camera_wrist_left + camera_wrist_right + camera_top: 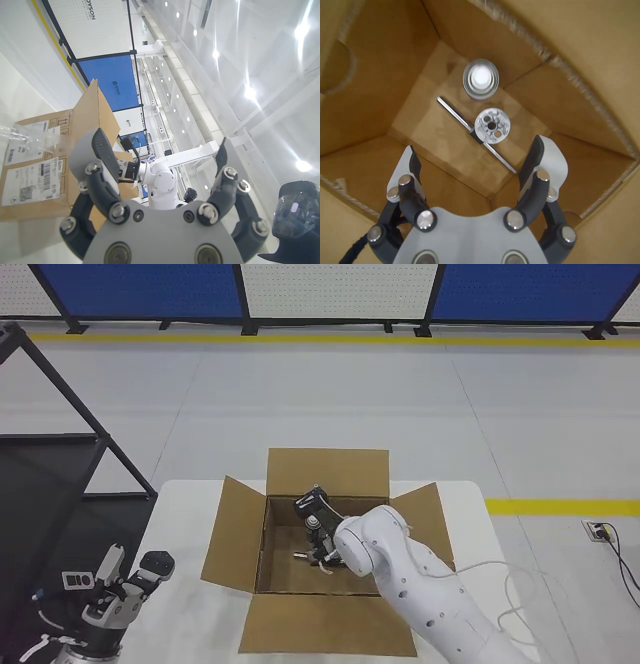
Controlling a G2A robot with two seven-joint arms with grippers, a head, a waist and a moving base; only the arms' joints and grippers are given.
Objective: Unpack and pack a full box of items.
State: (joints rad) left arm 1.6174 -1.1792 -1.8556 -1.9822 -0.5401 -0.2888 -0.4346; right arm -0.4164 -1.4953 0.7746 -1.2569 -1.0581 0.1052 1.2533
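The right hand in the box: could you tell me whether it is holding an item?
No, the right hand hangs open above the metal rod and perforated disc on the box floor.

Seen from above, the right arm hides the box's near right corner; items inside too small to identify.

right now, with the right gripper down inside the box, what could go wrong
1. The right gripper hangs open above the disc, which overlaps the rod; closing on one could drag or tip the other.
2. Both lie flat on the floor of the box, so a grip may slip or dig into the cardboard.
3. The walls stand close around the arm; the long rod, lifted crosswise, might catch on them.
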